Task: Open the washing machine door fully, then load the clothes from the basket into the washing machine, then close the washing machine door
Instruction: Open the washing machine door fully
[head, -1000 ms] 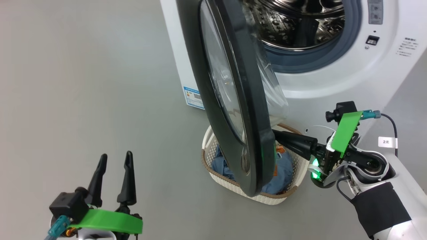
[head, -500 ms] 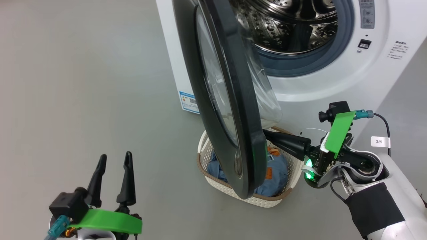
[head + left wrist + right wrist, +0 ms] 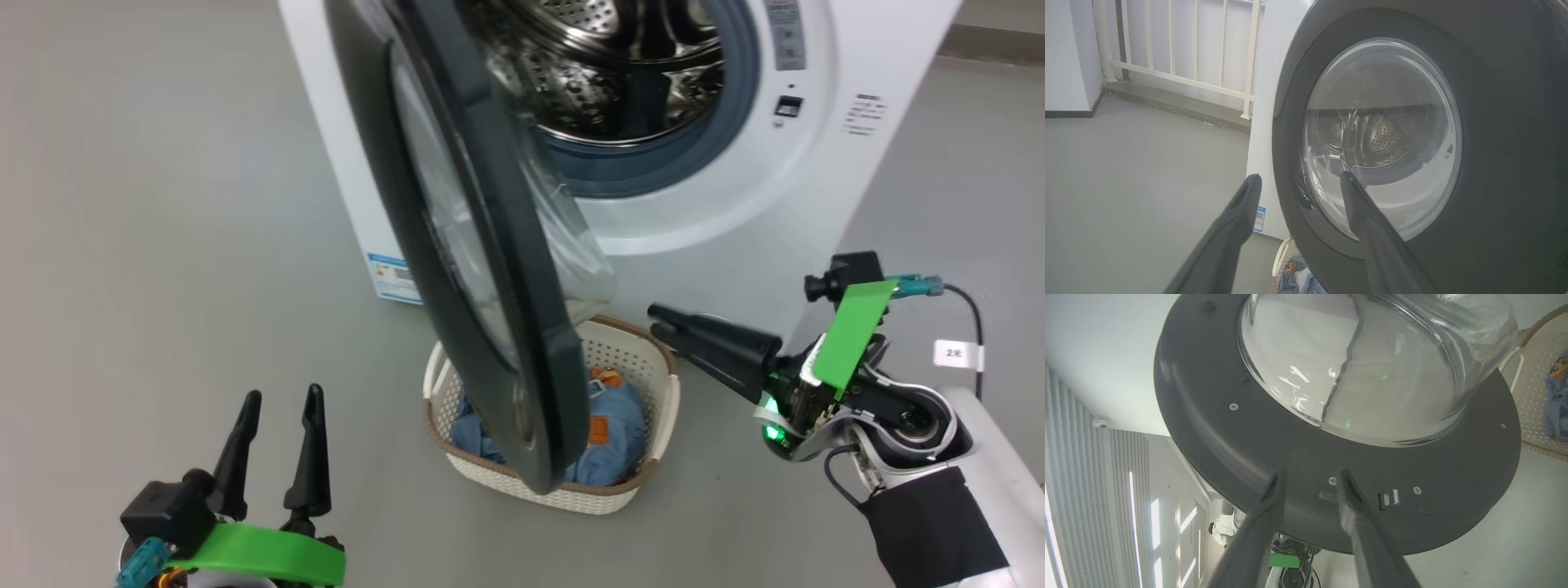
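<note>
Currently right jaws, narrowly parted and empty, are facing the inner rim of the washing machine door (image 3: 531, 343), nearer; left jaws are gaping wide.

Head view: I lose the top of the washing machine door (image 3: 457, 245) past the frame edge. Its lower end covers part of the basket (image 3: 645, 482) and the clothes (image 3: 608, 441). The print on the washing machine (image 3: 718, 220) is too small for me to read.

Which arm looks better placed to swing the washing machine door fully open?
Likely right: the right gripper points at the inner face of the washing machine door near its free edge; the left gripper sits farther off on its outer side.
</note>
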{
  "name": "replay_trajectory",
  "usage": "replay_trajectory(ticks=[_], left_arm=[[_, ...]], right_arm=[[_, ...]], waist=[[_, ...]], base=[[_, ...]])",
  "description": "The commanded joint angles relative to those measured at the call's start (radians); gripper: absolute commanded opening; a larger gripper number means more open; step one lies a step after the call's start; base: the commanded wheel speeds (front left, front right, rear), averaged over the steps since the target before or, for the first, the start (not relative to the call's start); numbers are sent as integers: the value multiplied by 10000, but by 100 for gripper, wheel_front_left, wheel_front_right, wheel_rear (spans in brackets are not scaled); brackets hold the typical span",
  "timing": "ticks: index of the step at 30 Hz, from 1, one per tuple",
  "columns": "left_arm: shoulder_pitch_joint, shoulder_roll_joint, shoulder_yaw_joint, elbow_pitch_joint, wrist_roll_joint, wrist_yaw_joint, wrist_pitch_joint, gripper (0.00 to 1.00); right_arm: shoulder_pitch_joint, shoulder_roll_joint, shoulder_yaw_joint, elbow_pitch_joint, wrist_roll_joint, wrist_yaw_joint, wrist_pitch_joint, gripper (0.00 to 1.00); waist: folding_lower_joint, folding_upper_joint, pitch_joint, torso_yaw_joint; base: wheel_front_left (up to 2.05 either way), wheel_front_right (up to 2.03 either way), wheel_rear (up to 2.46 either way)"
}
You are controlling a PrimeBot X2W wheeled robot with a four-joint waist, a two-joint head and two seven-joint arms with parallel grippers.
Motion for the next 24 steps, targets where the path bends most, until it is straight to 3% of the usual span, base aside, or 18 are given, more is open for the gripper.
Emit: replay_trajectory(ticks=[1, 15, 24], left_arm=[[-64, 171, 262, -272, -109, 89, -22, 100], [48, 225, 229, -374, -166, 185, -49, 100], [185, 257, 223, -421, -206, 237, -76, 100]], right_arm=[[76, -119, 10, -551, -192, 46, -238, 100], [1173, -651, 143, -2511, -2497, 46, -3330, 100], [2295, -1249, 688, -3488, -4339, 46, -6655, 100]], waist=[[0, 0, -112, -539], [0, 0, -284, -1803], [0, 0, -407, -2274]], base=[[0, 0, 0], [0, 0, 0], [0, 0, 0]])
